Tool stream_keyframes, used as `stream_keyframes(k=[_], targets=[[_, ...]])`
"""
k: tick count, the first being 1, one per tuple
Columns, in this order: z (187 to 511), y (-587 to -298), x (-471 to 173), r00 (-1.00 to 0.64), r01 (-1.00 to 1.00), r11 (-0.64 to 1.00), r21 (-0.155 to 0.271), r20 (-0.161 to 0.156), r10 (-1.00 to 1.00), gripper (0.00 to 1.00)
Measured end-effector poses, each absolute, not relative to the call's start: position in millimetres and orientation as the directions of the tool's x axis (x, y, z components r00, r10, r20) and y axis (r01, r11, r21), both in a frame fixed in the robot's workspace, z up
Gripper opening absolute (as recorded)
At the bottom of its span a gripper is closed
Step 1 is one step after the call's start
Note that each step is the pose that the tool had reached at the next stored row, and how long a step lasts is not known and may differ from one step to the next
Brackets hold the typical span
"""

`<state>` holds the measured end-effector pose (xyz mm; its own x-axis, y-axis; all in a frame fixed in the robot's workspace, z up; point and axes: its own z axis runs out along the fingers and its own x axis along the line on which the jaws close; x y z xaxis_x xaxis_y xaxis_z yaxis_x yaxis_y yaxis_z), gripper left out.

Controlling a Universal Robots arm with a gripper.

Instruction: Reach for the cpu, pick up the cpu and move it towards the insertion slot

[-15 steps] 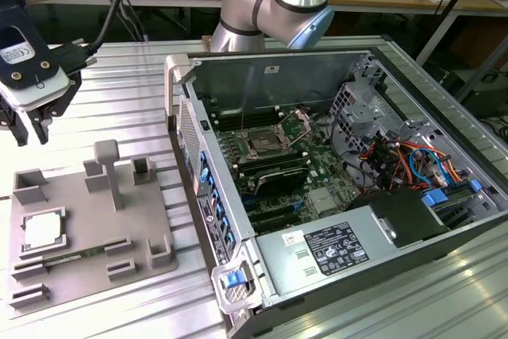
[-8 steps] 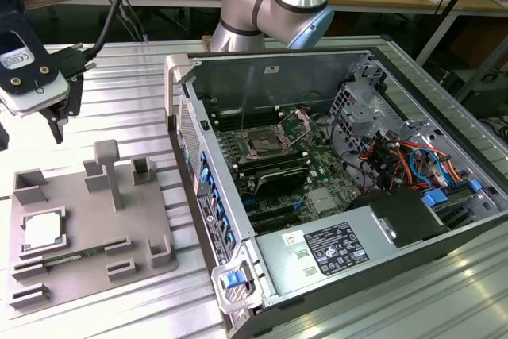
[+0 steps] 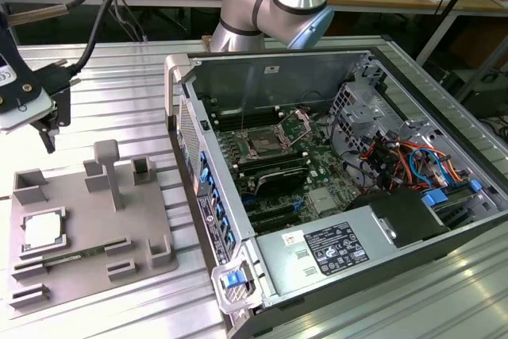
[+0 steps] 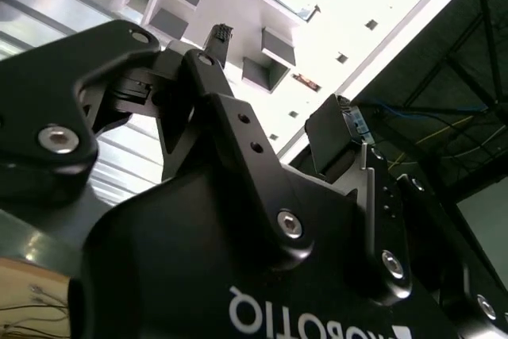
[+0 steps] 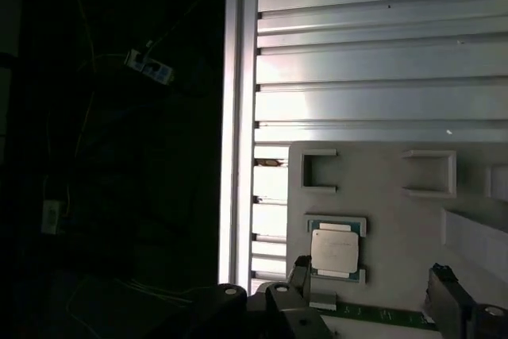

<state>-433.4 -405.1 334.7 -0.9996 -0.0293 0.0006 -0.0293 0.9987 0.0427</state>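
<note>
At the exterior view's left, the gripper (image 3: 49,126) hangs above the far left corner of the grey tray (image 3: 151,224), clear of everything on it. In the first wrist view its fingers (image 5: 300,274) stand spread apart and released, with nothing between them. Below and nearer, the cpu (image 3: 41,230) lies flat in a square recess at the tray's left side, silvery top up and untouched; the first wrist view shows it (image 5: 334,250) seated in that same recess. A thin green memory stick (image 3: 62,259) lies just nearer than the cpu. The tray rests on the ribbed aluminium desk (image 3: 119,93). To the right stands the open computer case (image 3: 444,156), and the insertion slot (image 3: 262,145) sits on its motherboard, well apart from the cpu.
</note>
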Motion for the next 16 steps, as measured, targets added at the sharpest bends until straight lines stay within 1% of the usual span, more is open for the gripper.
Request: stream_keyframes(k=[16], targets=[[328.6,-405.3,-433.5,-1.0,-0.03,0.999,0.043,0.001,-0.03,0.66]])
